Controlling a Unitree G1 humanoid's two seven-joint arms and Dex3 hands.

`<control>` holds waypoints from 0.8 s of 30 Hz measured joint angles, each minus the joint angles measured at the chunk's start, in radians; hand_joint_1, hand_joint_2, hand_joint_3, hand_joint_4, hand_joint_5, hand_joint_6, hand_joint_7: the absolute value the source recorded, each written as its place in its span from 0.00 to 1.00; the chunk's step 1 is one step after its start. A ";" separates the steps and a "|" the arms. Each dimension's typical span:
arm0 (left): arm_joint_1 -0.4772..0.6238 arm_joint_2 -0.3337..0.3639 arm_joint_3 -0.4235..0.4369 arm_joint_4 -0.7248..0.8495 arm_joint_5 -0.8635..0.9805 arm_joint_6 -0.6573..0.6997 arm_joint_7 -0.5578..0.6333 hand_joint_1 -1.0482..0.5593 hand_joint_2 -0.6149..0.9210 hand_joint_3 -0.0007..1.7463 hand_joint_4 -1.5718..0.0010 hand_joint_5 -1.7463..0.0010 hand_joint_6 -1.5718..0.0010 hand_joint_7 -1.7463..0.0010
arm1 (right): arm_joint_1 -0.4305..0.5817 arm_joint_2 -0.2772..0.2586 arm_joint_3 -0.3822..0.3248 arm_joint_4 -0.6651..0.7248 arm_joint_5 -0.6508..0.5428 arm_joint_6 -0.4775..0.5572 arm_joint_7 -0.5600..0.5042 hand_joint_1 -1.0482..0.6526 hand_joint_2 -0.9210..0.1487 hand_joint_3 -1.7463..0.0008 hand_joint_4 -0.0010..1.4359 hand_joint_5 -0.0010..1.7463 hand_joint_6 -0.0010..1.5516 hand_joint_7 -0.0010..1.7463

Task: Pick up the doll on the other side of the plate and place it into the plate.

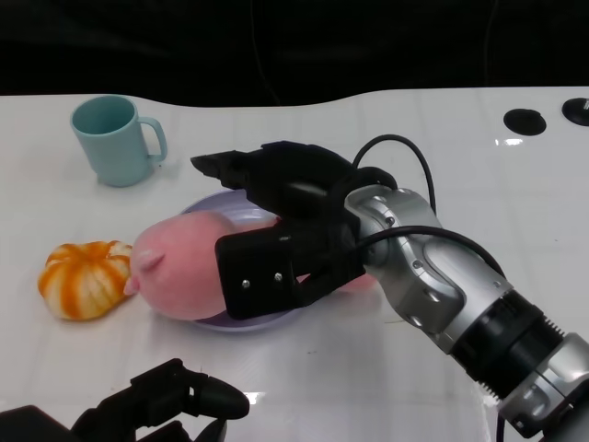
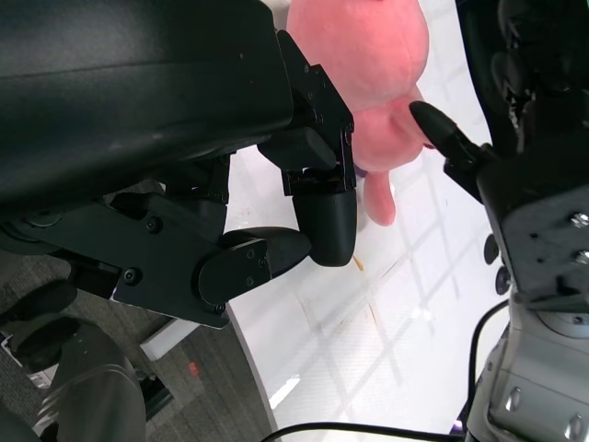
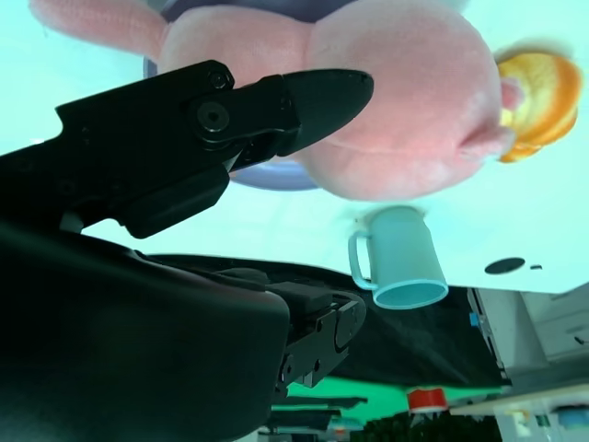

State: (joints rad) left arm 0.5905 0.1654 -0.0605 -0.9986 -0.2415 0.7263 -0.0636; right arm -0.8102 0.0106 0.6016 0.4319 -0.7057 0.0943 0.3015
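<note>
Head view: the pink doll (image 1: 184, 273) lies on the lavender plate (image 1: 241, 214), your right robot hand (image 1: 276, 230) spread over it; whether it grips is unclear. Lift straight up only once the doll rests.

Left wrist view: the left robot hand (image 2: 276, 221) is curled on nothing, near the counter (image 2: 368, 322) edge.

Right wrist view: fingers (image 3: 304, 97) lie apart across the doll; the teal mug (image 3: 400, 258) stands farther off.

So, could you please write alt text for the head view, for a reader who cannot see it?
The robot's right hand is around a pink doll lying on a lilac plate on a white table. An orange pumpkin toy and a teal mug are nearby.
</note>
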 measured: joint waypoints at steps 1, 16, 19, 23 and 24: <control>0.000 0.000 0.000 0.000 0.000 0.000 0.000 0.52 0.92 0.41 0.65 0.01 0.65 0.27 | 0.008 -0.006 -0.002 -0.028 0.001 0.002 0.007 0.06 0.00 0.91 0.00 0.07 0.03 0.01; -0.008 0.014 0.005 0.002 -0.001 0.000 0.000 0.51 0.94 0.39 0.65 0.01 0.65 0.28 | 0.410 -0.137 -0.201 -0.454 0.166 -0.131 -0.106 0.20 0.00 0.88 0.08 0.44 0.21 0.07; -0.015 0.022 0.007 0.004 0.000 0.000 -0.001 0.51 0.94 0.39 0.65 0.02 0.65 0.28 | 0.517 -0.144 -0.247 -0.508 0.208 -0.193 -0.156 0.25 0.00 0.88 0.19 0.49 0.29 0.11; -0.021 0.025 0.008 0.006 -0.001 -0.001 -0.001 0.50 0.94 0.38 0.65 0.02 0.65 0.28 | 0.642 -0.146 -0.309 -0.561 0.277 -0.277 -0.220 0.38 0.00 0.93 0.33 0.59 0.43 0.17; -0.022 0.025 0.009 0.007 -0.003 -0.001 -0.002 0.50 0.94 0.38 0.65 0.02 0.65 0.28 | 0.667 -0.145 -0.326 -0.565 0.303 -0.297 -0.232 0.42 0.00 0.94 0.35 0.64 0.46 0.20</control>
State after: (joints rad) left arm 0.5689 0.1900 -0.0514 -0.9917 -0.2440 0.7255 -0.0654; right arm -0.1431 -0.1344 0.2757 -0.1327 -0.4023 -0.2027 0.0697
